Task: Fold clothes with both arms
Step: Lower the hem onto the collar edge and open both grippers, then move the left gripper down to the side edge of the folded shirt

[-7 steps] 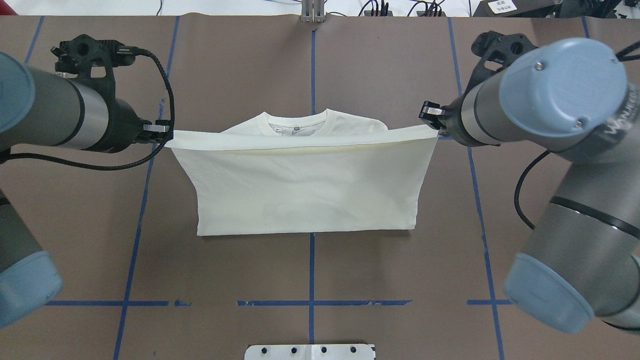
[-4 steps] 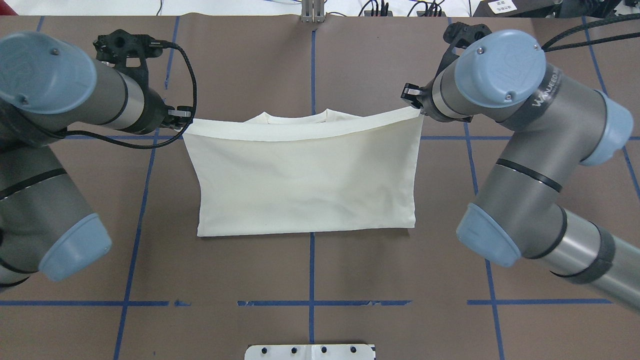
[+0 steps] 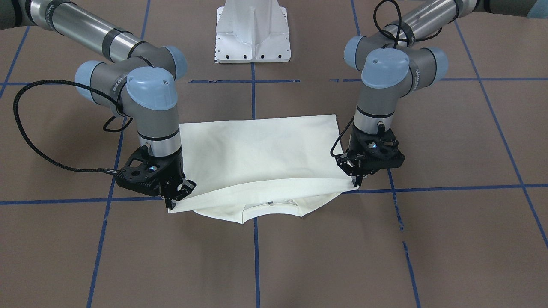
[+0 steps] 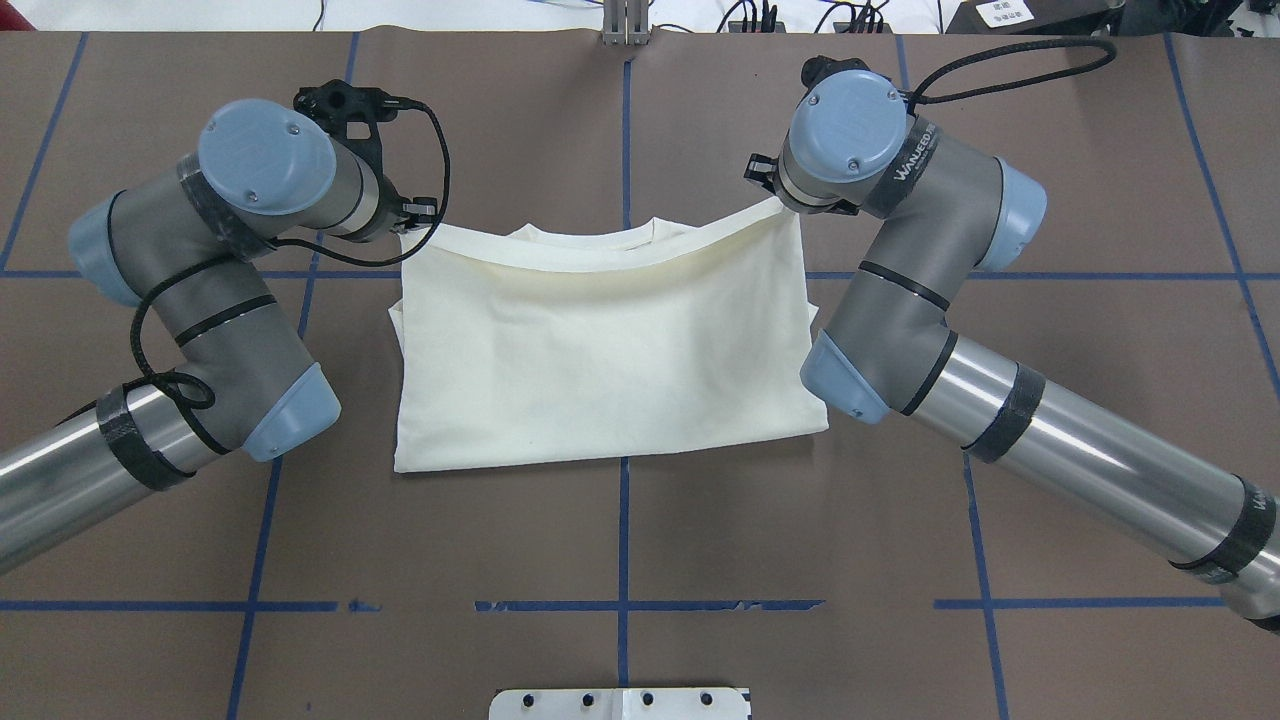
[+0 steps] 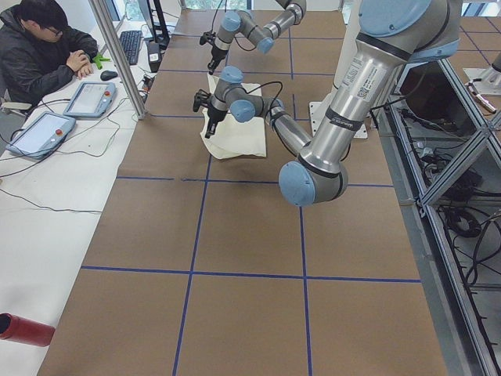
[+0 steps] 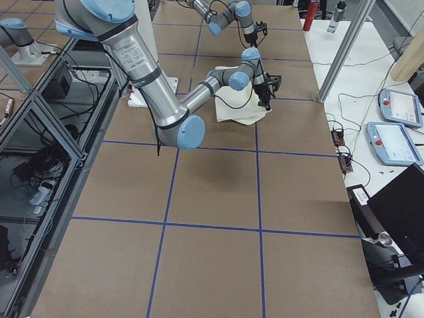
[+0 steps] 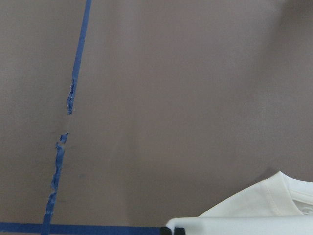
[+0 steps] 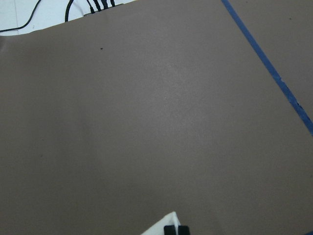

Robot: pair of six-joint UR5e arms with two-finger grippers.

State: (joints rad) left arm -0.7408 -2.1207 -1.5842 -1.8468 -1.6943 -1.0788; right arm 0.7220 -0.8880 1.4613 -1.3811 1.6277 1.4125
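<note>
The cream shirt (image 3: 257, 149) lies in the middle of the brown table (image 3: 428, 239), plain side up and folded over itself. My left gripper (image 3: 356, 182) is closed on the left corner of the upper layer's far edge, and my right gripper (image 3: 173, 197) on the right corner. The collar (image 3: 269, 206) shows just beyond this edge.

Shirt (image 3: 257, 154) on table (image 3: 449, 239), between left fingers (image 3: 355, 180) and right fingers (image 3: 173, 197)

Cream long-sleeved shirt (image 4: 610, 370) lies folded double, plain side up, collar showing at the far edge. Black two-finger left gripper (image 3: 356, 183) and right gripper (image 3: 172, 201) each pinch a far corner of the top layer, the edge sagging between them.
</note>
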